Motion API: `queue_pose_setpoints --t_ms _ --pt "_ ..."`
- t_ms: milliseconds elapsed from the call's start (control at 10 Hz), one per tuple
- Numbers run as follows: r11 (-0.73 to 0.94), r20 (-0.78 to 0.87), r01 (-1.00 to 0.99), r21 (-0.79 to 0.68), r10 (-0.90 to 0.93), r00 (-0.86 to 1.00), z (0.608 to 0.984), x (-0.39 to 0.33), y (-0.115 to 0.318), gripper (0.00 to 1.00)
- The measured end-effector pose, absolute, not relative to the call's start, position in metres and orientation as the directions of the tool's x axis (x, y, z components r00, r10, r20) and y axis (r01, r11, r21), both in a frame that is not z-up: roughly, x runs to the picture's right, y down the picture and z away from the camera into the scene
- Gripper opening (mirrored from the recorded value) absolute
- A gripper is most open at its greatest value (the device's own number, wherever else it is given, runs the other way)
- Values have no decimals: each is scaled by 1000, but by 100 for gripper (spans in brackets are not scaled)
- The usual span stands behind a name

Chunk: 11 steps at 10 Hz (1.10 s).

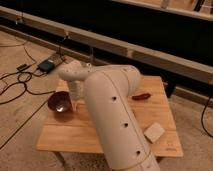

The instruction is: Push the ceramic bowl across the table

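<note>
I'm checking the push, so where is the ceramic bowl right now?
In the camera view, the ceramic bowl sits near the table's left edge, with the gripper just to its right.

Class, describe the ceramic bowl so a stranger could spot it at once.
Find the light-wood table. At its left edge, beside the gripper, sits the ceramic bowl. It alone is round, glossy and dark maroon; the red item and pale block lie far right.

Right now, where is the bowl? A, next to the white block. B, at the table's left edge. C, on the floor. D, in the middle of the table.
B: the bowl sits at the left edge of the table, with the gripper right beside it.
</note>
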State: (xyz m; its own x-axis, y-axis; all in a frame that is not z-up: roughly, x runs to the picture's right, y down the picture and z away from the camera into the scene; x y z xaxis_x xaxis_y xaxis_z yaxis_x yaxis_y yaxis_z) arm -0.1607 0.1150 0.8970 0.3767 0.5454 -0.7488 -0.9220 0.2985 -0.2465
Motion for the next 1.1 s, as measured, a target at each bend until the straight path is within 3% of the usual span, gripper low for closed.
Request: queue_pose_setpoints --t_ms 1100 --pt "332 -658 -861 -385 556 509 922 -254 86 65"
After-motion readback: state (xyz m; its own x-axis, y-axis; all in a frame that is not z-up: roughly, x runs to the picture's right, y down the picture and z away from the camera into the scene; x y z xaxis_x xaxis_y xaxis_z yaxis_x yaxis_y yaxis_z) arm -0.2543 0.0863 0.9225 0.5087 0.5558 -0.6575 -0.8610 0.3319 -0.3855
